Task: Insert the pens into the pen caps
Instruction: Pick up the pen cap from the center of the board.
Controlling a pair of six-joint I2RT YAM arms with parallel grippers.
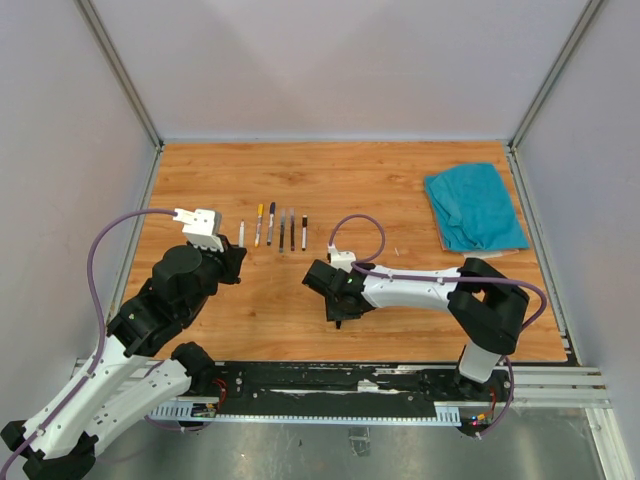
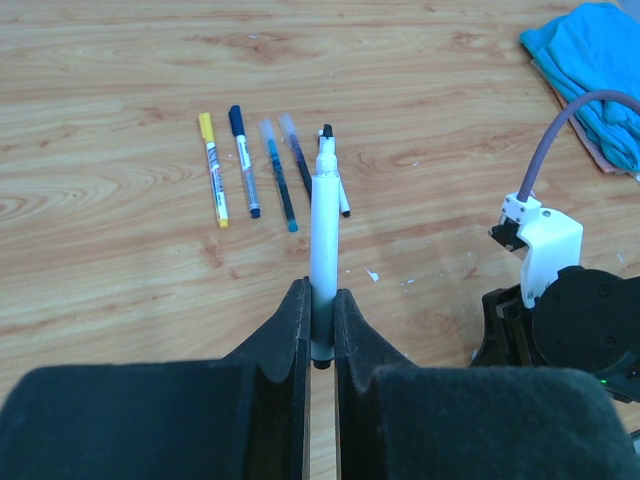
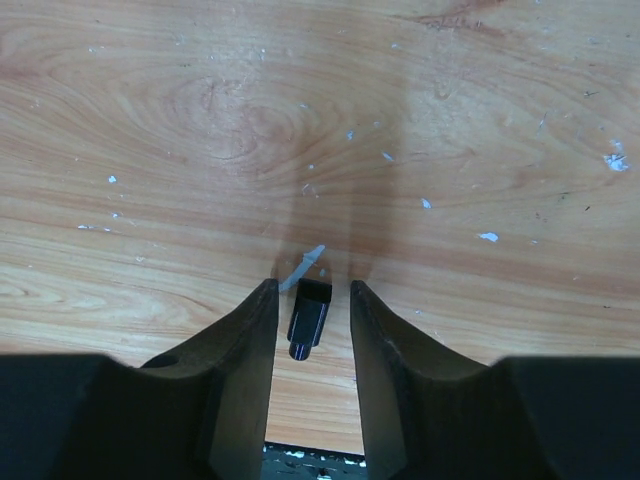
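Note:
My left gripper (image 2: 320,292) is shut on a white-barrelled pen (image 2: 324,235), which points away with its dark tip bare. From above, that pen (image 1: 241,233) sticks out of the left gripper (image 1: 238,255) beside the row. Several more pens (image 1: 281,228) lie side by side on the wood, among them a yellow-ended one (image 2: 213,168) and a blue-capped one (image 2: 244,160). My right gripper (image 3: 311,290) is down at the table with its jaws open. A short black pen cap (image 3: 309,318) lies between its fingers, with a gap on both sides. From above, the end of this cap shows just in front of the right gripper (image 1: 338,312).
A crumpled teal cloth (image 1: 472,207) lies at the back right of the wooden table (image 1: 400,190). Grey walls with metal posts close in three sides. Small pale scraps (image 3: 487,237) dot the wood. The right arm's wrist (image 2: 560,310) shows to the right of the held pen.

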